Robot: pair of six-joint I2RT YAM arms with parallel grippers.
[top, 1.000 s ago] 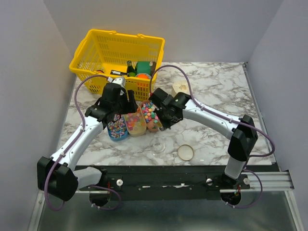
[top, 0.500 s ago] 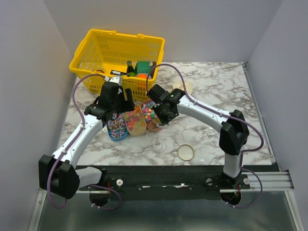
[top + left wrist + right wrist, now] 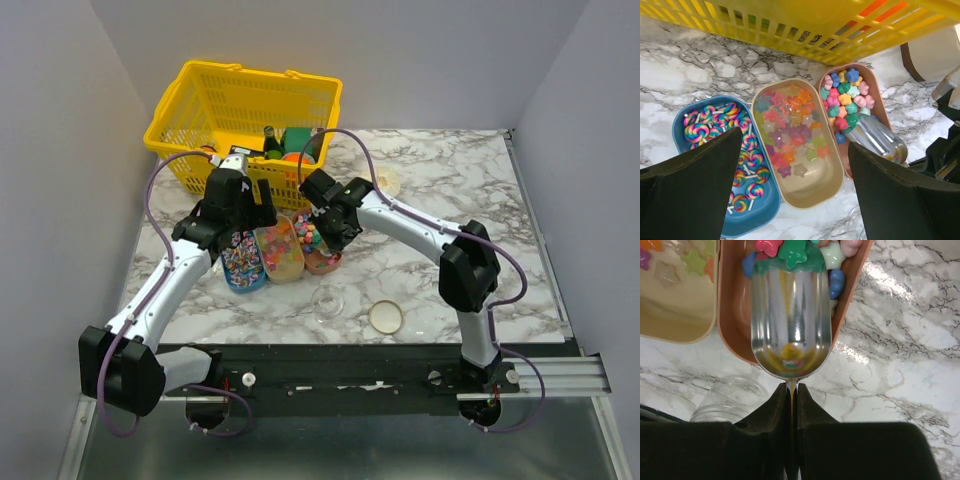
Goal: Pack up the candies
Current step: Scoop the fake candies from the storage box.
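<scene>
I have the marble table (image 3: 450,190) filling the top view, with the yellow basket (image 3: 245,120) at upper left. Just below the basket, mid-frame, three oval trays sit side by side: blue tray (image 3: 680,145), beige tray (image 3: 815,185) and pink tray (image 3: 735,325).

My left claw (image 3: 795,150) hangs over them, jaws spread wide with nothing between them. My right claw (image 3: 790,395) is pinched tight on the thin handle of a metal scoop (image 3: 790,315), whose lip is nosed into the candies (image 3: 845,100) in the pink tray. The clear jar (image 3: 328,302) stands lower centre, unheld.

My worry is that the slim handle twists in the grip once loaded and spills sweets onto the marble. Pushing deeper could also shove the light tray into its neighbour.
</scene>
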